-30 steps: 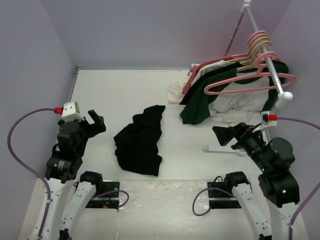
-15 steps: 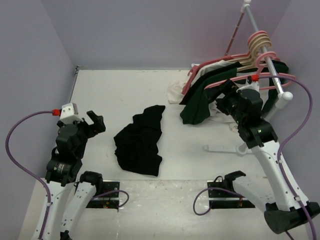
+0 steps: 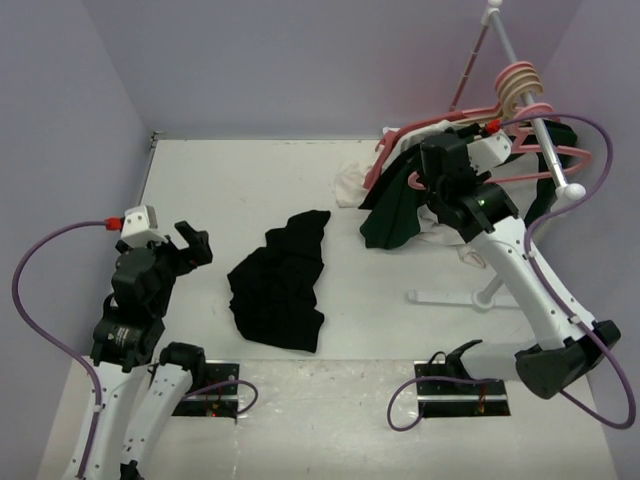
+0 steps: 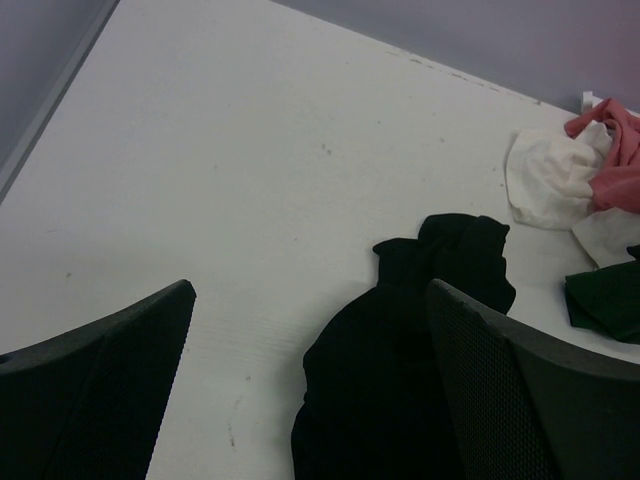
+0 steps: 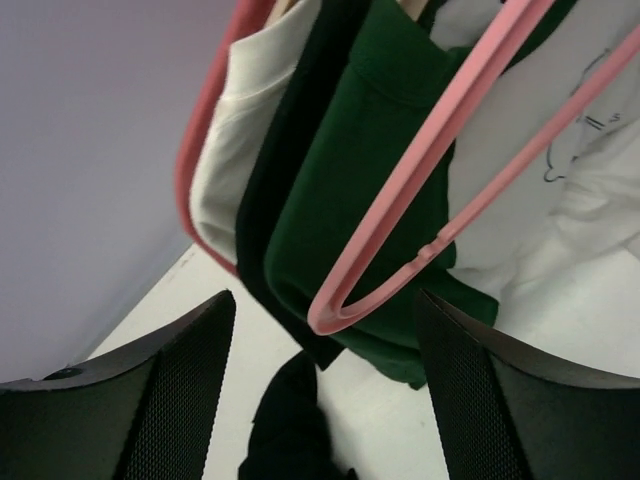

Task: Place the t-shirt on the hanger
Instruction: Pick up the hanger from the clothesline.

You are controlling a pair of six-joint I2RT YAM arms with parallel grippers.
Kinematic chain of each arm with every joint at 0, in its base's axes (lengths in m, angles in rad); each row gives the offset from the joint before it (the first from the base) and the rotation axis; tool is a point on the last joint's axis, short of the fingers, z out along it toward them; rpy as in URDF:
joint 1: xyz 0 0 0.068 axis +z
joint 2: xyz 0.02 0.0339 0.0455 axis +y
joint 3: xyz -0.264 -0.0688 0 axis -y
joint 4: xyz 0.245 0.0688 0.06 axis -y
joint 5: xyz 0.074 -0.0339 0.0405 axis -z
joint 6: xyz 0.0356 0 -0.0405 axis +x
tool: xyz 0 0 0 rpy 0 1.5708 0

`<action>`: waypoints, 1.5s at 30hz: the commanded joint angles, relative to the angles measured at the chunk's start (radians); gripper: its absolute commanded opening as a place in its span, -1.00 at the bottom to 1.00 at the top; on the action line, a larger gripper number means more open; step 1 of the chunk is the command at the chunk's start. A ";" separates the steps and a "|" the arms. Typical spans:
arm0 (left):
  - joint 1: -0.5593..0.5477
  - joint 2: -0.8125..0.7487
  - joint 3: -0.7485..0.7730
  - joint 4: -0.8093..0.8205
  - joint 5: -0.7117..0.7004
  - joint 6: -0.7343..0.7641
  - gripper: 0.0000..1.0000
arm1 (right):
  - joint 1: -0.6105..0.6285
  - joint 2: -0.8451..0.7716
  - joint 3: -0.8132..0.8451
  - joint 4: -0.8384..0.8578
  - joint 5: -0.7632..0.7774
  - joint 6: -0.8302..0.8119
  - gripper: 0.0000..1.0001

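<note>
- Right wrist view: the right gripper (image 5: 325, 298) is spread, with nothing pinched. Its two dark fingers (image 5: 170, 400) stand apart at the bottom of the view.
- The rounded corner of the pink hanger (image 5: 428, 150) shows in the gap above the fingertips. I cannot tell whether it lies between the fingers or just beyond them.
- The hanger is bare and slants up to the right across a dark green shirt (image 5: 350, 210). A white cloth (image 5: 225, 170) hangs beside that shirt on the left.
- Left wrist view: the left gripper (image 4: 310, 285) is spread wide and holds nothing (it is above the counter (image 4: 250, 150)).
- The black t-shirt (image 4: 400, 400) lies crumpled on the counter, partly behind the right-hand finger and touching neither finger.
- Top external view: the t-shirt is a rumpled heap on the counter, between the two arms and nearer the left one. It is well apart from the hanger.
- The hanger hangs on the slanted rail (image 3: 535, 110) at the far right, below a cluster of cream hangers (image 3: 518, 80).
- The right arm reaches up and back to the hung clothes, with its gripper at the left end of the hanger.
- The left arm is at the left side of the counter, its gripper pointing toward the t-shirt.
</note>
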 commanded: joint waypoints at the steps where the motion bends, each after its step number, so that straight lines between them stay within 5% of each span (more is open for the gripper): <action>1: -0.010 -0.019 -0.011 0.046 0.009 0.001 1.00 | 0.003 0.040 0.097 -0.136 0.167 0.102 0.44; 20: -0.050 -0.045 -0.016 0.053 0.010 0.003 1.00 | -0.005 0.204 0.215 -0.194 0.280 0.101 0.25; 37: -0.067 -0.055 -0.019 0.056 0.011 0.003 1.00 | -0.005 0.223 0.175 -0.470 0.322 0.407 0.02; 45: -0.074 -0.058 -0.019 0.056 0.011 0.003 1.00 | -0.018 0.184 0.124 -0.497 0.332 0.454 -0.29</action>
